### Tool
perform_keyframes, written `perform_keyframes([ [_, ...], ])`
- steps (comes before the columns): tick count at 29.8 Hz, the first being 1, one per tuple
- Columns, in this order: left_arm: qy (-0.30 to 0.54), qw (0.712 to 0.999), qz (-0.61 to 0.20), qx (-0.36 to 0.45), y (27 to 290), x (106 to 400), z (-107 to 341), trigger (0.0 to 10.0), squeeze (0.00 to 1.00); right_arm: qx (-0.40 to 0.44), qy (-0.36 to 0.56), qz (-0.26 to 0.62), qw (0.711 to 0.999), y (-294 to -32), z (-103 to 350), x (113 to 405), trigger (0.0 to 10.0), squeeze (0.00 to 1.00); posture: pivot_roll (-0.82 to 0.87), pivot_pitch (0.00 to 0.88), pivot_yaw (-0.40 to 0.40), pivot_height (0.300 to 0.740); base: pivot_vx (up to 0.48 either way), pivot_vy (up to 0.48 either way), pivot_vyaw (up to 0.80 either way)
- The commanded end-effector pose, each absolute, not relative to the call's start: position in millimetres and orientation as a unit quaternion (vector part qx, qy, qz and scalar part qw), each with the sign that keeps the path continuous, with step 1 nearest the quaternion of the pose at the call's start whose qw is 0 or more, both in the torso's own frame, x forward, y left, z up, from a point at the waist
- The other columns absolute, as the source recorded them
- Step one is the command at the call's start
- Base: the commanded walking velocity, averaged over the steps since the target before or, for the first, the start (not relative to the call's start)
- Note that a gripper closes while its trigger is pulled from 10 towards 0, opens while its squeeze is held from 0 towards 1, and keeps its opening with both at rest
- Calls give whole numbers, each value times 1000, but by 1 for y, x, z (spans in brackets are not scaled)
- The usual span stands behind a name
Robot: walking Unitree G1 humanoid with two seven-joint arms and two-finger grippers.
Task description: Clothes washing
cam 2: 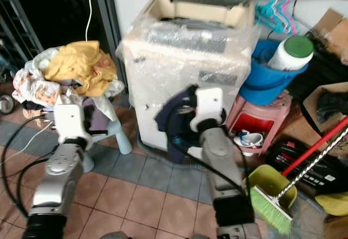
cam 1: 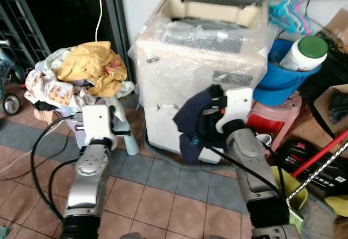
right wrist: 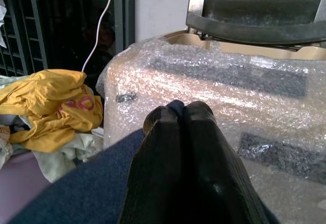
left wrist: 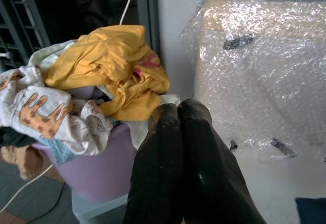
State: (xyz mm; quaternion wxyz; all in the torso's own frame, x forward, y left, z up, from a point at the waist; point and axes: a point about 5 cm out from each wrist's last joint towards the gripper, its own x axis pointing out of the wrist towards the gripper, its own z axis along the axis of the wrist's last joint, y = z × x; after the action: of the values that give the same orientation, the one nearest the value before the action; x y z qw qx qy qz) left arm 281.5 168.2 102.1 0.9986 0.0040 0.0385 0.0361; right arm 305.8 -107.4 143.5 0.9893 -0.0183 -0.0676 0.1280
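Head views: bubble-wrapped washing machine [cam 1: 204,60], lid up. Right gripper [cam 1: 209,106] before its front, clenched on navy garment [cam 1: 190,122]. Laundry pile [cam 1: 81,76] left of machine.

Left wrist: left gripper [left wrist: 178,113] fingers pressed together, empty, beside pile.

Right wrist: navy cloth pinched between fingers [right wrist: 198,132].

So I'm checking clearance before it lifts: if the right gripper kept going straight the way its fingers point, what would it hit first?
Probably the bubble-wrapped front of the washing machine. The right gripper, shut on the dark blue garment, points at the wrapped wall below the open lid; depth is hard to judge.
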Motion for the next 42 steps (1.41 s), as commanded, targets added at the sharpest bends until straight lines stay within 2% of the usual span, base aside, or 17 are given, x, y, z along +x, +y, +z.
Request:
perform_keyframes([
  [1,38,999,15,-2,155,284,104,10000,0,-29,-78,113,990,-119,148,307,10000,0,-65,0,25,740,390,281,0],
  [17,25,1000,-11,-2,146,286,108,10000,0,-39,-115,132,984,-114,174,327,10000,0,-63,0,27,740,451,52,0],
  [21,24,1000,-14,3,145,287,108,10000,0,-10,-176,118,977,-112,224,345,10000,0,-61,0,28,740,480,0,0],
  [22,24,1000,-15,3,144,287,108,10000,0,-12,-215,120,969,-111,253,351,10000,0,-63,0,29,740,480,0,0],
  [27,27,999,-17,3,143,287,107,10000,0,-14,-266,122,956,-117,296,364,10000,0,-62,0,27,740,480,0,0],
  [32,33,999,-18,5,139,288,106,10000,0,-14,-310,100,945,-138,346,382,10000,0,-62,0,20,740,480,0,0],
  [33,37,999,-11,-1,138,288,105,10000,0,-14,-340,85,936,-146,367,382,10000,0,-58,0,14,740,0,0,0],
  [36,34,999,-10,-4,137,288,106,10000,0,-18,-378,55,924,-155,385,379,10000,0,-54,0,6,740,0,0,0],
  [39,36,999,-6,-5,137,287,105,10000,0,-22,-380,39,924,-156,383,379,10000,0,-53,0,2,740,0,0,0],
  [42,41,999,-1,-9,138,285,103,10000,0,-60,-323,48,943,-147,342,388,10000,0,-51,0,0,740,0,0,0],
])
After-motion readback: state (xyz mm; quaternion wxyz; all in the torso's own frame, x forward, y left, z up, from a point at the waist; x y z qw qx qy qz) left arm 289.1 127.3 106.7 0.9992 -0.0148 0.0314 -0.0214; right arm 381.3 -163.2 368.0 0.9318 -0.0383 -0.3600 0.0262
